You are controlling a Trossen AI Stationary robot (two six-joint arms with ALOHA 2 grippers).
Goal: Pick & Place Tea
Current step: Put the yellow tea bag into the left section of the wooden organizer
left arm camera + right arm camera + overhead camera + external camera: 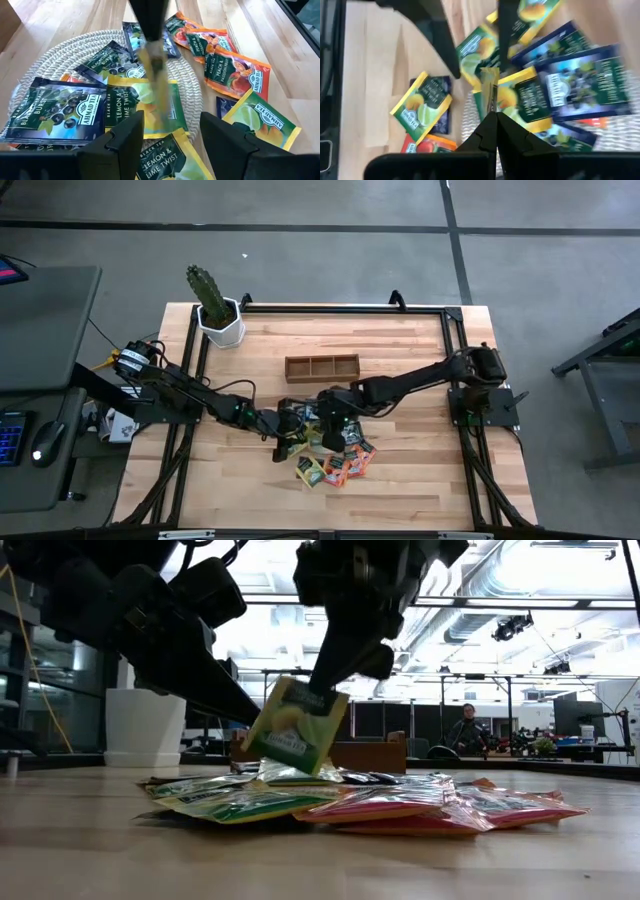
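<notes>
Above the round woven mat (60,55) at the table's (400,480) near middle, the left gripper (167,137) hovers on the left, jaws half open and holding nothing. Just right of it, the right gripper (495,122) pinches one yellow-green sachet (297,727), lifted and tilted over the heaped tea sachets (400,805), some spilling right of the mat.

1. A robotics lab or open-plan workshop: grey concrete floor (330,205) surrounds the wooden table (420,480).
2. Exposed ceiling ducts (520,580) hang overhead.
3. A person (468,730) sits at distant workstations.
</notes>
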